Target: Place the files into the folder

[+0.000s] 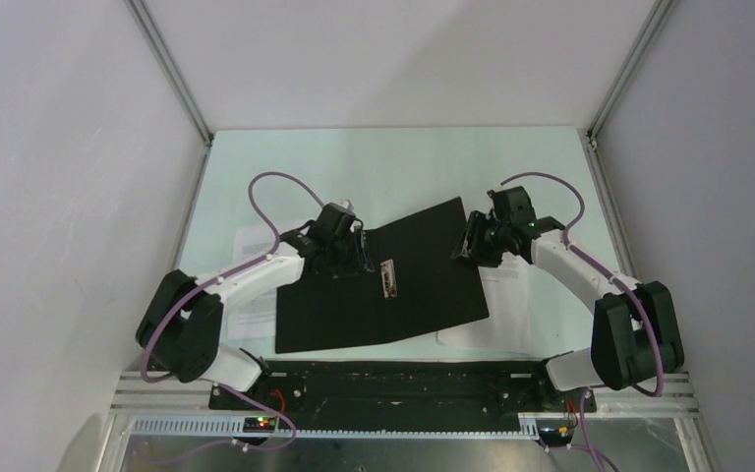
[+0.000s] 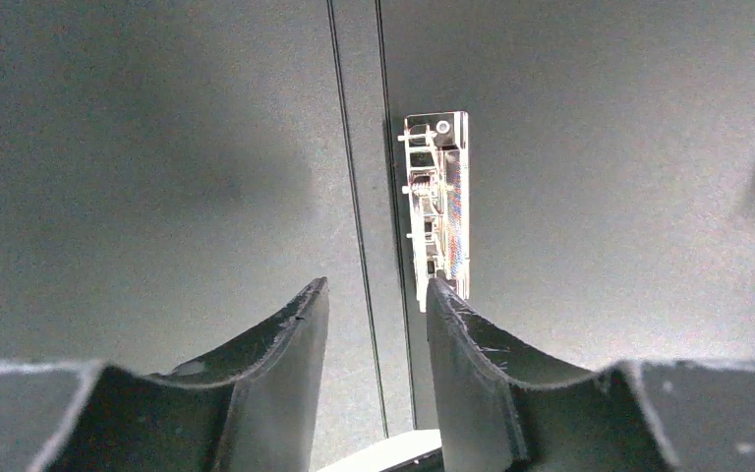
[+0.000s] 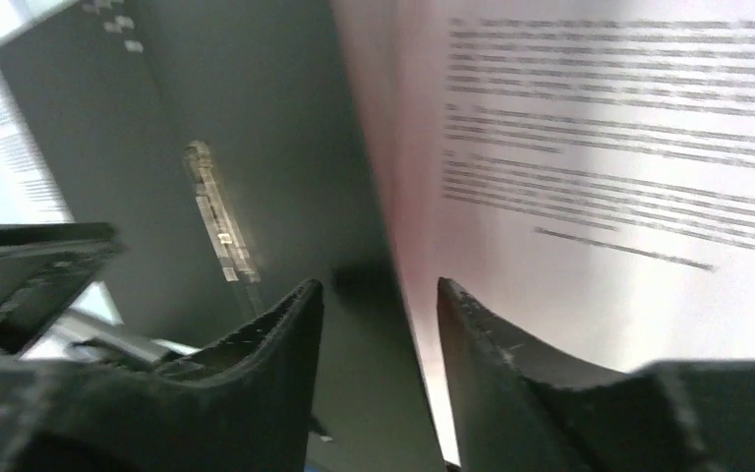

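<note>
The files (image 1: 507, 315): we see one printed sheet flat on the table (image 1: 403, 167), just right of the right gripper (image 3: 378, 285), with its text lines running across, away from the jaws. Other sheets (image 1: 248, 243) poke out on the far side of the left arm, left of its jaws.

The folder (image 1: 413, 285) lies open, black inside up. Its spine creases run straight ahead from the left gripper (image 2: 374, 290), and the metal clip (image 2: 437, 206) sits just ahead and slightly right. The folder's right edge passes below the gap in the right jaws, so they have paper on their right and black panel on their left.

The right arm is clearly nearer that sheet. We judge the next move needs it to shift right, catch the sheet's edge and bring it left onto the black panel.

Both pairs of jaws stand apart, clamped on nothing we can see.

Writing: there is dense black print on the sheet, too blurred to read a word. No label or brand shows.
</note>
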`<state>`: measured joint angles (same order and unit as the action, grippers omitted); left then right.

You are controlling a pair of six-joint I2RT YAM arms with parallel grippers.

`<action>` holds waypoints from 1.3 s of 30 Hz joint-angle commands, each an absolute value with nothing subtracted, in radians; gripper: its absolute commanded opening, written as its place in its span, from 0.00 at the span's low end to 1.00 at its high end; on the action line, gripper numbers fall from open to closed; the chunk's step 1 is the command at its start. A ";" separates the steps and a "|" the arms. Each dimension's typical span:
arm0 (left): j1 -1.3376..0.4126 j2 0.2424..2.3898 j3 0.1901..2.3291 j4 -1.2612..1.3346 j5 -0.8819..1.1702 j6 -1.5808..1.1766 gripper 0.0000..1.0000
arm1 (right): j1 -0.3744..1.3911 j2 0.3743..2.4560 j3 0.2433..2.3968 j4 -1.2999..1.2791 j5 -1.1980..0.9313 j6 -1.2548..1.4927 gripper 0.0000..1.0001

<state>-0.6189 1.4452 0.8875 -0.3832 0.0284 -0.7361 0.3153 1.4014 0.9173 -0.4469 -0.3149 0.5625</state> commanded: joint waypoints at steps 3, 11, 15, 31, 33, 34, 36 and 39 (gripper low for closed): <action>-0.623 1.490 0.910 -0.318 0.004 -0.740 0.44 | 0.315 1.359 0.918 -0.587 0.006 0.549 0.69; -0.586 1.529 0.927 -0.299 0.067 -0.728 0.42 | 0.465 1.333 1.045 -0.648 0.137 0.539 0.67; -0.583 1.529 0.909 -0.280 0.085 -0.739 0.44 | 0.635 1.481 1.077 -0.535 0.000 0.568 0.55; -0.458 1.866 1.222 -0.240 0.363 -0.741 0.46 | 0.955 1.768 1.144 -0.410 0.260 0.644 0.54; -0.444 1.876 1.222 -0.240 0.363 -0.757 0.45 | 0.970 1.792 1.165 -0.413 0.297 0.625 0.56; -0.441 1.876 1.221 -0.239 0.364 -0.761 0.45 | 0.975 1.801 1.172 -0.416 0.307 0.611 0.57; -0.433 1.870 1.219 -0.240 0.360 -0.762 0.45 | 0.981 1.830 1.196 -0.425 0.325 0.591 0.58; -0.427 1.856 1.214 -0.241 0.360 -0.760 0.45 | 0.982 1.865 1.216 -0.420 0.320 0.564 0.58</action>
